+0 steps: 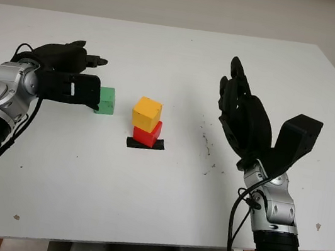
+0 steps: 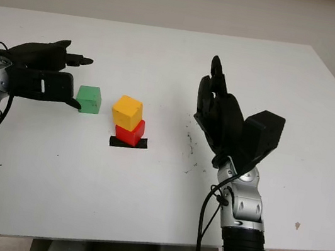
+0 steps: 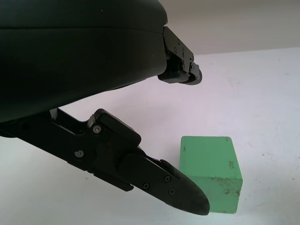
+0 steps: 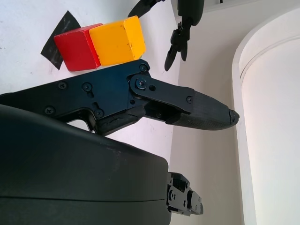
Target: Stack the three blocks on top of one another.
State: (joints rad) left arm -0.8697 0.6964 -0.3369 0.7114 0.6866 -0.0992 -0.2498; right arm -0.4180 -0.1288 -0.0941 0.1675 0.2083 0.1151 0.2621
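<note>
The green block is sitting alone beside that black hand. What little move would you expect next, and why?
Probably the left hand closes its fingers around the green block. That hand is open right beside the block, which stands on the table apart from the stack. The yellow block already sits on the red block, so green is the one left. The right hand is open, raised off to the side.

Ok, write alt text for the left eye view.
A yellow block sits on a red block mid-table, over a black patch. The left robot hand, open, is beside a green block; the right robot hand is raised, open.
</note>
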